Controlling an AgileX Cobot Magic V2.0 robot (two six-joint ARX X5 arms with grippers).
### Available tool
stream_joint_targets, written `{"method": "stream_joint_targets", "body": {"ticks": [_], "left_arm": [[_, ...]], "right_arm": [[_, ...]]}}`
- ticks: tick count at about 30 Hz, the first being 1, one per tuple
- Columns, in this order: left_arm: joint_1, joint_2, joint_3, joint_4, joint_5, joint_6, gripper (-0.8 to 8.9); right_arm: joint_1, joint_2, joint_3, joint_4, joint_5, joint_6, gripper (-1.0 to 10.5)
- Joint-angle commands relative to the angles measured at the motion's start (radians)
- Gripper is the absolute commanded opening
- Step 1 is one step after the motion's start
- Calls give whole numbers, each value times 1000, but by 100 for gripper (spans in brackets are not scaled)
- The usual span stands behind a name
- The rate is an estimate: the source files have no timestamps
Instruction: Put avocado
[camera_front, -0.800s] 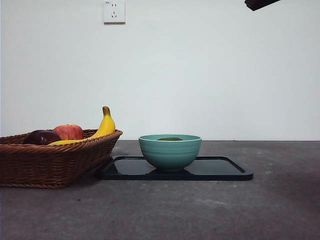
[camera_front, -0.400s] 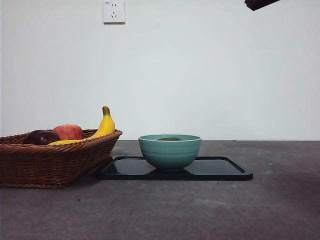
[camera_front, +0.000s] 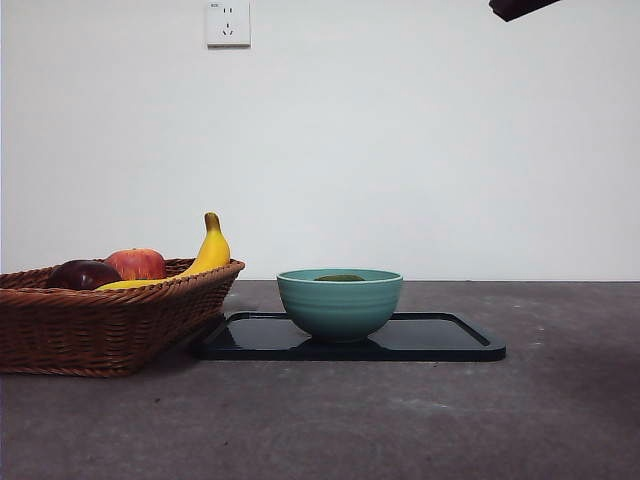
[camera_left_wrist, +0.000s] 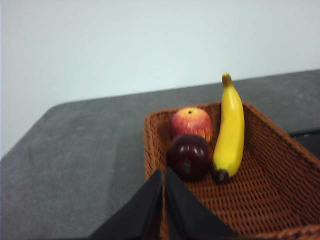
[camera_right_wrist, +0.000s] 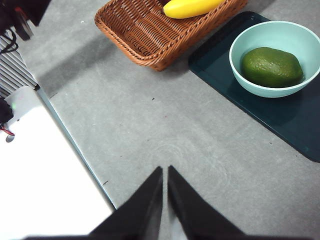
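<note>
In the front view you see the avocado (camera_front: 340, 277) only as a thin dark green sliver above the rim of the bowl (camera_front: 340, 305); the rest of it is hidden by the bowl's wall. The bowl is round, teal and faintly ribbed, and it stands on a flat, glossy black tray (camera_front: 440, 340) on the matte grey counter (camera_front: 420, 420). Touching the tray's end is a woven brown wicker basket (camera_front: 100, 325), cut off by the picture's edge, with a red apple (camera_front: 137, 263), a dark maroon fruit (camera_front: 83, 274) and a yellow banana (camera_front: 208, 255) showing above its rim. A black tip at the top corner is all you get of an arm.

In the left wrist view, your left end effector (camera_left_wrist: 164, 190) has its two black jaws pressed together, holding nothing. It hangs over the basket's near corner, with the maroon fruit just ahead of the tips, the apple behind that and the smooth banana beside them. The picture is slightly soft.

In the right wrist view, your right end effector (camera_right_wrist: 165, 185) is also pressed together and empty, over bare counter. The avocado, oval with dull bumpy skin, lies in the bowl well ahead and off to one side of it. Only one end of the banana shows in the basket there.
</note>
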Motion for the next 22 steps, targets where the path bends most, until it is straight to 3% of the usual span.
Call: {"method": "stream_joint_targets", "body": {"ticks": [1, 12, 22], "left_arm": [[1, -12, -19, 12, -4, -2, 8], [0, -12, -27, -134, -4, -3, 8], [0, -11, -26, -134, -3, -14, 8]], "right_arm": [[10, 6, 7, 11, -2, 6, 7], [10, 6, 7, 11, -2, 6, 7], [10, 6, 7, 11, -2, 6, 7]]}}
